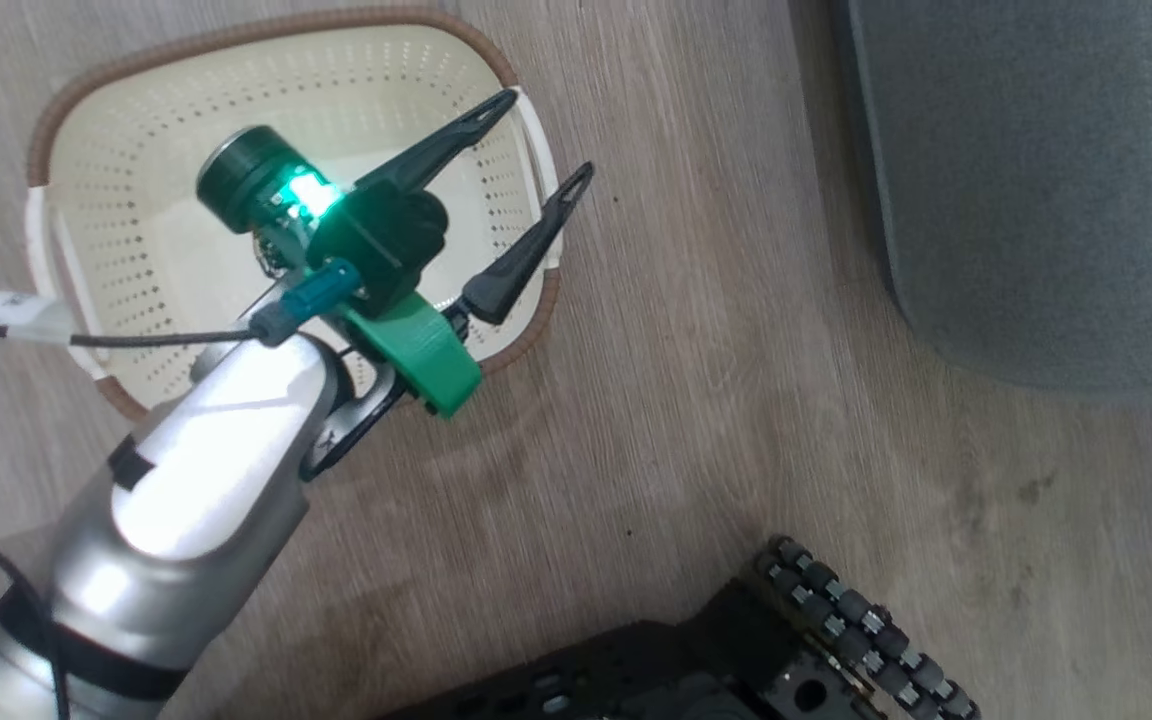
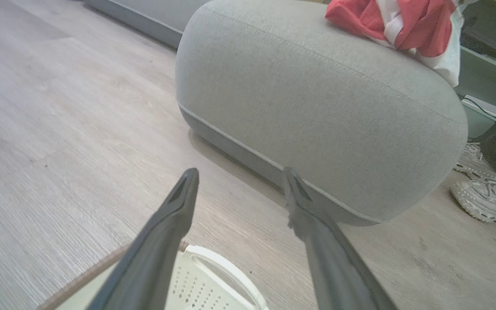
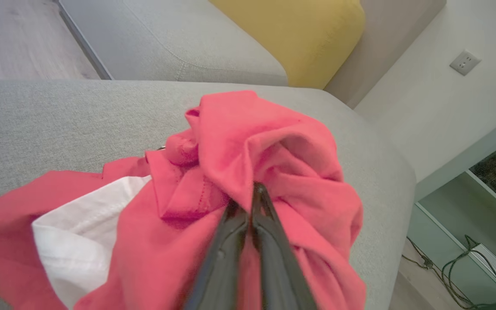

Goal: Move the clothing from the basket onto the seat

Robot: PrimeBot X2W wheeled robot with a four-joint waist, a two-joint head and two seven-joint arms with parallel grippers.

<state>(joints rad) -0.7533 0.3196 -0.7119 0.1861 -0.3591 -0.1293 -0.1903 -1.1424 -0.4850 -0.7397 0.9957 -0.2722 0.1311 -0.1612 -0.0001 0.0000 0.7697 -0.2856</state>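
Nearest to me, the robot's dark base (image 1: 736, 660) sits on the pale wood-grain floor (image 1: 686, 350). Just beyond it, my left gripper (image 1: 545, 135) hangs over the right side of the basket (image 1: 116, 120), its two long fingers spread wide with nothing between them. The basket is a cream perforated plastic oval with a brown woven-look rim. Its interior, as far as the arm lets me see, holds no garment. To the far right stands the seat (image 1: 1036, 180), a large grey-green upholstered block with rounded edges and a stitched seam low on its side. The clothing (image 3: 274, 172) lies in a crumpled heap on top of the seat: bright red soft fabric folded over a white cloth piece (image 3: 80, 224). My right gripper (image 3: 244, 196) is clenched on a raised fold of the red fabric at the crest of the heap. Handling assessment: I judge the load to be light, limp and non-fragile. It will drape, stretch and drag neighbouring layers, so a bunched ridge or a stitched hem looks like the best hold, not a flat single layer. Farthest away, a yellow cushion (image 3: 291, 34) lies beyond the seat.
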